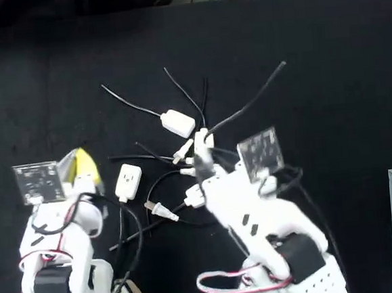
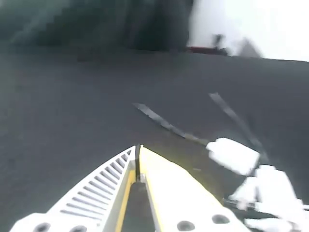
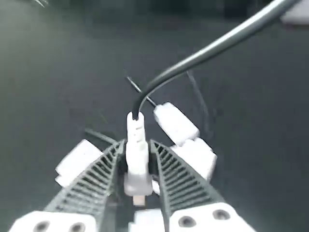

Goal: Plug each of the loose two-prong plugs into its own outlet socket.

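At table centre, a white two-prong plug [image 3: 136, 164] is clamped between the dark fingers of the right gripper [image 3: 137, 145], with its black cord [image 3: 212, 46] arching up and away to the far right. The step in hand is judged to be carrying this first plug to a socket; nothing looks plugged in yet.

A white outlet socket [image 1: 178, 123] lies just beyond the gripper, slightly to the left, and a second socket [image 1: 128, 180] lies near-left. For the next move the prongs must be lined up with a socket's slots. Bracing is probably needed, since the sockets lie loose on the black cloth [image 1: 311, 56].

The left gripper [image 2: 138, 151] is seen with its tips together and nothing held, left of the second socket.

Another loose plug [image 1: 161, 210] lies near, between the arms. A further plug [image 1: 183, 149] lies just left of the held one. Crossing cords clutter the path and may snag.
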